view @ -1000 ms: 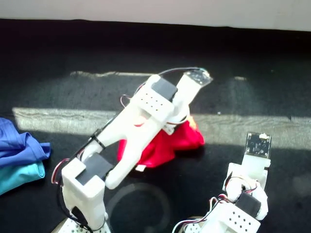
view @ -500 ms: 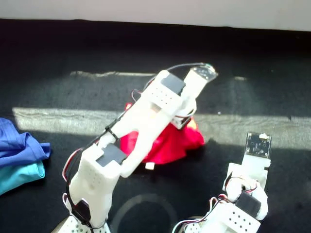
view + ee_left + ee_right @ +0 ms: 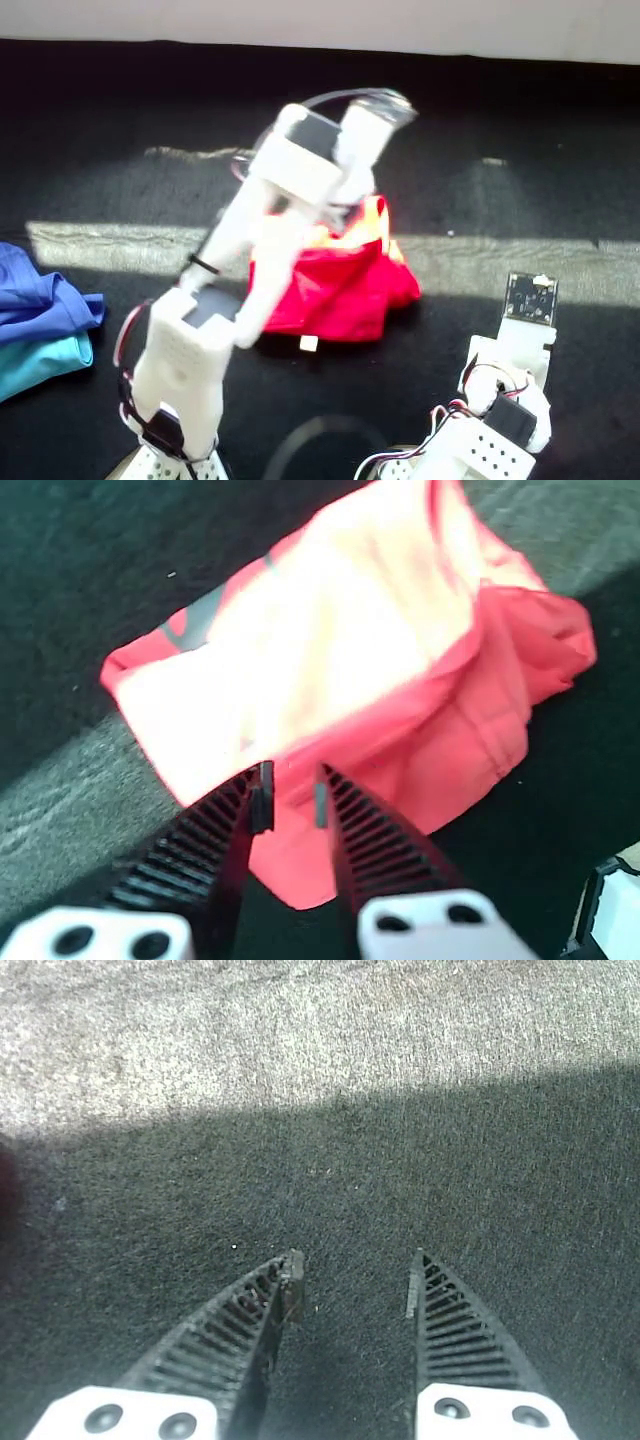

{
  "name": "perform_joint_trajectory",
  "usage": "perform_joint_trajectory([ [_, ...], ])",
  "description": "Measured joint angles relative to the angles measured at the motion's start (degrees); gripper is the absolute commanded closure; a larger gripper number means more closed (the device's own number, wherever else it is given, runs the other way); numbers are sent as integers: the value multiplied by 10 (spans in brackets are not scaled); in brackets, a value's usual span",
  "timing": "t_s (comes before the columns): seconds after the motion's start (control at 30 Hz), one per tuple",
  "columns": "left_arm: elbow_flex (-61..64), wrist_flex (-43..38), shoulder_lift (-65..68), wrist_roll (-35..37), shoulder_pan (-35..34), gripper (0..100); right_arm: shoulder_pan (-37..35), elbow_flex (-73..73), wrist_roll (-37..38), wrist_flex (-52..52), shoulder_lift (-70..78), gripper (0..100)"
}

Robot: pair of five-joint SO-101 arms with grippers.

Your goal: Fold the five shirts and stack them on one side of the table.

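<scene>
A red shirt [image 3: 340,285] lies crumpled in the middle of the dark table, its upper edge lying on the surface. My left gripper [image 3: 291,800] is closing above the shirt, and red cloth [image 3: 350,670] lies below the narrow gap between its fingertips. In the high view the left arm [image 3: 290,200] stretches over the shirt and hides the gripper. My right gripper [image 3: 350,1285] stands open over bare dark carpet at the near right, holding nothing. A blue shirt [image 3: 40,300] lies on a teal one [image 3: 40,365] at the left edge.
A bright band of sunlight [image 3: 520,260] crosses the table [image 3: 520,110] behind the shirt. The right arm [image 3: 510,390] sits folded back near the front edge. A small white tag [image 3: 308,343] lies just in front of the red shirt.
The left arm has risen and swung back toward the far side, leaving the red shirt on the table. The shirt is about as wide as before. The right arm has not moved.
</scene>
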Motion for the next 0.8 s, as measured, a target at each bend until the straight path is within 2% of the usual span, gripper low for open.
perform_joint_trajectory([
  [0.13, 46, 0, 11, 2, -46, 991, 0, 0, 0, 0, 0, 828],
  [0.37, 174, -27, -5, 1, -43, 991, 0, 0, 0, 0, 0, 828],
  [0.63, 386, -164, -132, 3, 40, 991, 0, 0, 0, 0, 0, 828],
  [0.8, 469, -223, -166, 3, 73, 991, 0, 0, 0, 0, 0, 828],
])
